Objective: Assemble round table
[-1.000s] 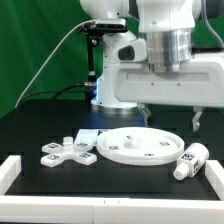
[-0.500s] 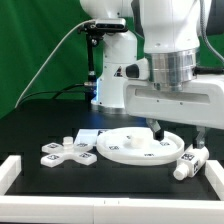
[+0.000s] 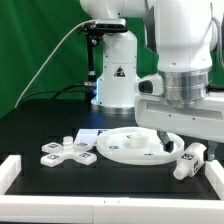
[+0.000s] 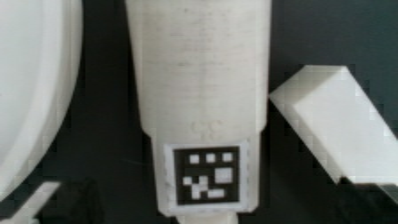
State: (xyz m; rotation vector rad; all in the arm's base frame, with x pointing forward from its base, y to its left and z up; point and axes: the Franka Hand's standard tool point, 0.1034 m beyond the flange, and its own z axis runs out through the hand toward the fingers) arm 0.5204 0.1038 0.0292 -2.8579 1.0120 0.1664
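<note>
The leg [image 4: 205,100] is flanked closely by the disc [image 4: 27,100] and the border rim [image 4: 338,120]. Open worktop [image 3: 40,115] is left behind the cross-shaped base [image 3: 68,153].

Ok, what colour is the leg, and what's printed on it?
The leg is white, with a black-and-white square tag; clearest in the wrist view.

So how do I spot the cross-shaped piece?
Start at the black table. Find the large flat round white plastic disc on it. On the exterior view's left of that lies the white plastic cross-shaped base, the only piece with four arms.
</note>
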